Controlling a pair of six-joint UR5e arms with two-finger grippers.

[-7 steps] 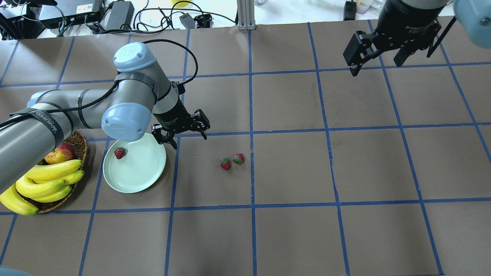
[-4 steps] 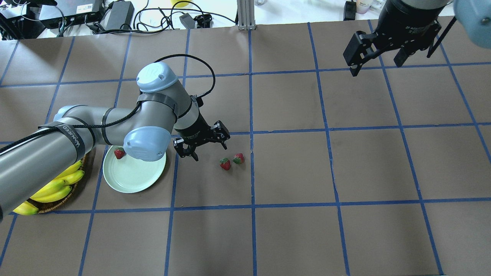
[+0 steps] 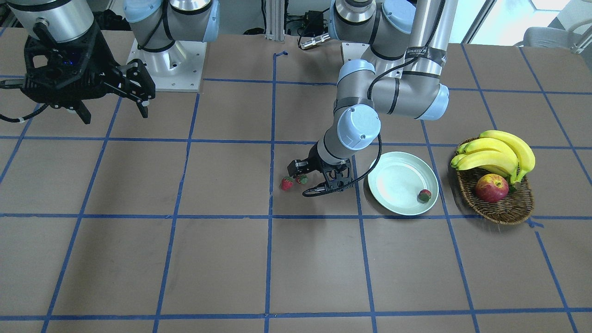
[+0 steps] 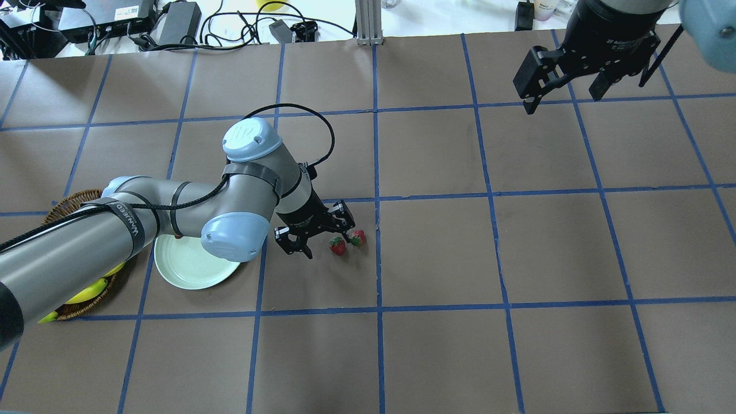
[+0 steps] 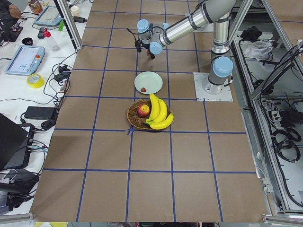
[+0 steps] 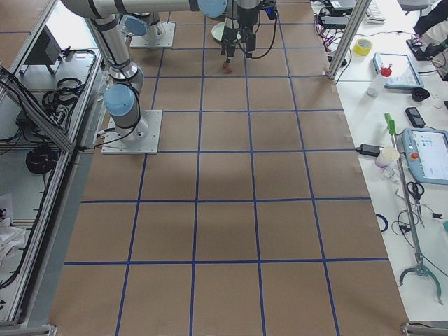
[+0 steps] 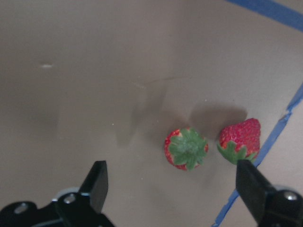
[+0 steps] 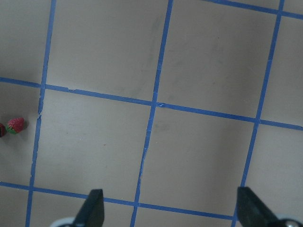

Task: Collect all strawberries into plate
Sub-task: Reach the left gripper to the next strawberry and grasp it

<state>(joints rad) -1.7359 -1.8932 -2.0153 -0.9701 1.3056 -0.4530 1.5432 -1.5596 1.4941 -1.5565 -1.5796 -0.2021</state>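
Note:
Two strawberries lie side by side on the brown table, also in the front view and in the left wrist view. A third strawberry lies in the mint-green plate; my left arm hides it in the overhead view, where the plate partly shows. My left gripper is open, low over the two loose berries, which show between its fingers. My right gripper is open and empty, high at the far right.
A wicker basket with bananas and an apple stands beside the plate, away from the berries. Cables and power bricks lie beyond the table's far edge. Blue tape lines cross the table.
My left arm has swung right from over the plate to the two loose strawberries, gripper still open. It now hides the plate's berry in the overhead view. The right arm has not moved.

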